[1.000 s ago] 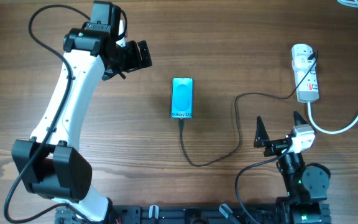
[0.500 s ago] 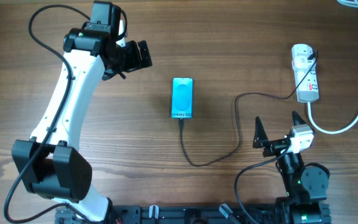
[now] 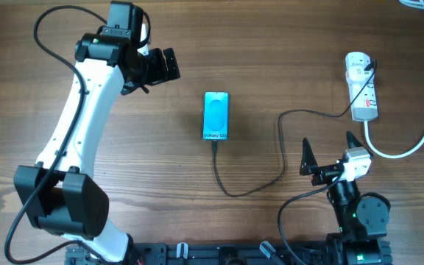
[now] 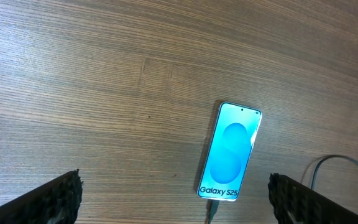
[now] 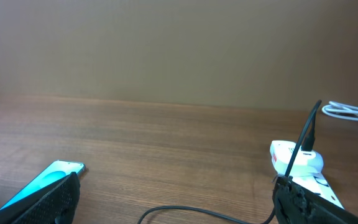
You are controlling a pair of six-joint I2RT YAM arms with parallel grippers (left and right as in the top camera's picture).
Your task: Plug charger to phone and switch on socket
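The phone (image 3: 216, 115) lies flat mid-table with a cyan screen and "Galaxy S25" at its near end; it also shows in the left wrist view (image 4: 230, 150) and the right wrist view (image 5: 39, 184). The charger (image 3: 250, 185) is a thin black cable. Its tip sits in the phone's near end and it loops right to the socket (image 3: 361, 87), a white power strip at the right. My left gripper (image 3: 169, 65) is open and empty, up left of the phone. My right gripper (image 3: 330, 151) is open and empty, near the front right, below the socket.
A thick white cord (image 3: 418, 140) curves from the socket round the right edge of the table. The robots' black cables loop beside each arm base. The wooden table top (image 3: 153, 162) fills the view.
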